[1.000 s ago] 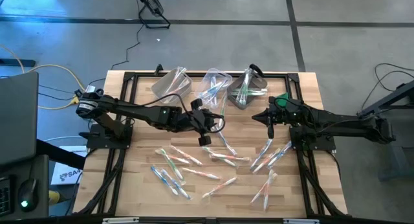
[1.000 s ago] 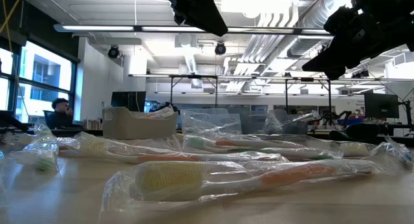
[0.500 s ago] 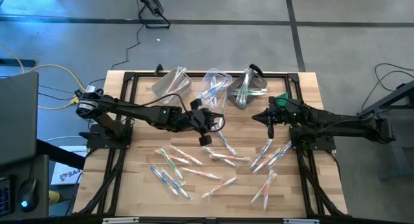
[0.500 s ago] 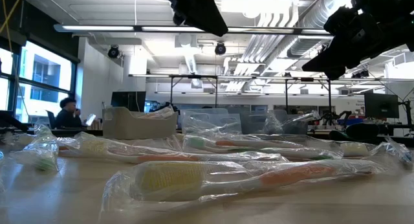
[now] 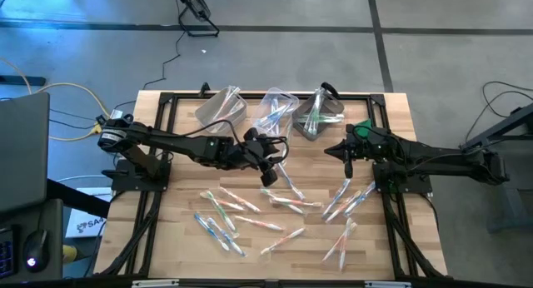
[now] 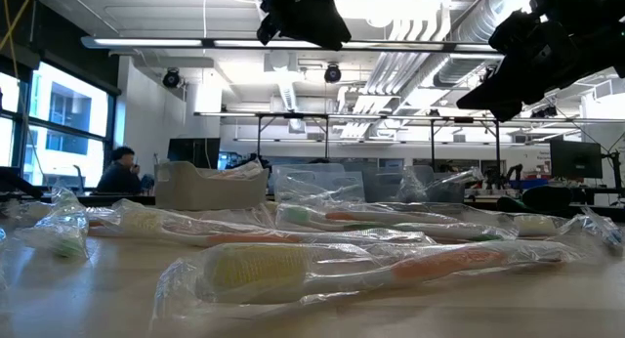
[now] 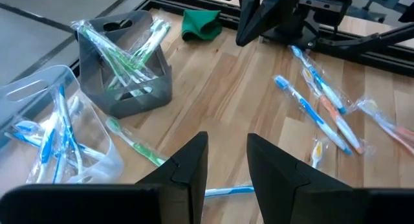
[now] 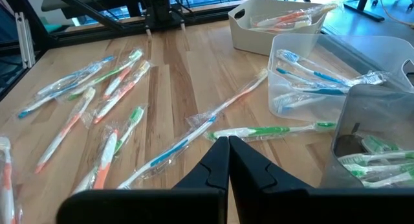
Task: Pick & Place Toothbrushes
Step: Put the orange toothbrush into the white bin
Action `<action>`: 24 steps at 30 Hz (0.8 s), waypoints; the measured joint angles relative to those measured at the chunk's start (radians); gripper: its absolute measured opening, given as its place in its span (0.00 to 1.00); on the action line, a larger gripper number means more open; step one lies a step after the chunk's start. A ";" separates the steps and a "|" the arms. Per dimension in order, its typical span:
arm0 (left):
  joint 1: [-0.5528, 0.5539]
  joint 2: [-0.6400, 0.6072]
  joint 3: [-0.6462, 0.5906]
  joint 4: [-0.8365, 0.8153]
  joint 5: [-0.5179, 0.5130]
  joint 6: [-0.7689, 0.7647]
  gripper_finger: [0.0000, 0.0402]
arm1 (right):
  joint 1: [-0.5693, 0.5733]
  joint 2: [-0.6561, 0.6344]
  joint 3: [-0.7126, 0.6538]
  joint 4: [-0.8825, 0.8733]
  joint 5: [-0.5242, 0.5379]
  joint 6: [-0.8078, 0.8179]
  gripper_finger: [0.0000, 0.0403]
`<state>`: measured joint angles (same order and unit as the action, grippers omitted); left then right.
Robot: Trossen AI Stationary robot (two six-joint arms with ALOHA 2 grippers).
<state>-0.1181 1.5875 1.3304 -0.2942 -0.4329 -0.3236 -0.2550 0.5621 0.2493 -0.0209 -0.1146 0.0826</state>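
Several wrapped toothbrushes (image 5: pixel 250 211) lie flat on the wooden table, more at the left. My left gripper (image 7: pixel 226 162) hovers open over the table's middle (image 5: pixel 269 161), nothing between its fingers. Below it lie a green toothbrush (image 7: pixel 136 146) and a blue one (image 7: pixel 226 190). My right gripper (image 8: pixel 228 160) is shut and empty, raised above the table's right half (image 5: pixel 346 159). Three bins stand at the far edge: a white one (image 8: pixel 278 23) with orange brushes, a clear one (image 7: pixel 58 133) with blue ones, a grey one (image 7: pixel 129 75) with green ones.
A small green object (image 7: pixel 200 23) lies on the wood beside the right arm. A black frame (image 5: pixel 166 101) runs along the table's edges. A person sits far back in the room (image 6: pixel 122 172). Bare wood shows between the bins and the scattered brushes.
My left gripper has rolled about its own pointing line while staying in place above the middle of the table. Its fingers keep the same gap. The toothbrushes lie as before.
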 joint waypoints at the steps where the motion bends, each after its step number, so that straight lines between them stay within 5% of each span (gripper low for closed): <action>1: 0.000 0.000 0.000 0.000 0.000 0.000 0.26 | 0.000 0.000 0.000 0.000 0.000 0.000 0.00; 7: 0.000 0.000 0.000 0.000 0.000 -0.025 0.24 | 0.000 0.000 0.000 0.000 0.000 -0.005 0.00; 16: 0.000 0.000 0.000 0.001 0.000 -0.030 0.01 | 0.000 0.000 0.000 0.001 0.000 -0.007 0.00; 24: 0.000 0.000 0.000 0.001 0.000 -0.075 0.04 | 0.000 0.000 0.000 0.001 0.000 -0.007 0.00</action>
<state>-0.1181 1.5875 1.3304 -0.2928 -0.4332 -0.3981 -0.2551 0.5619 0.2493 -0.0200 -0.1146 0.0753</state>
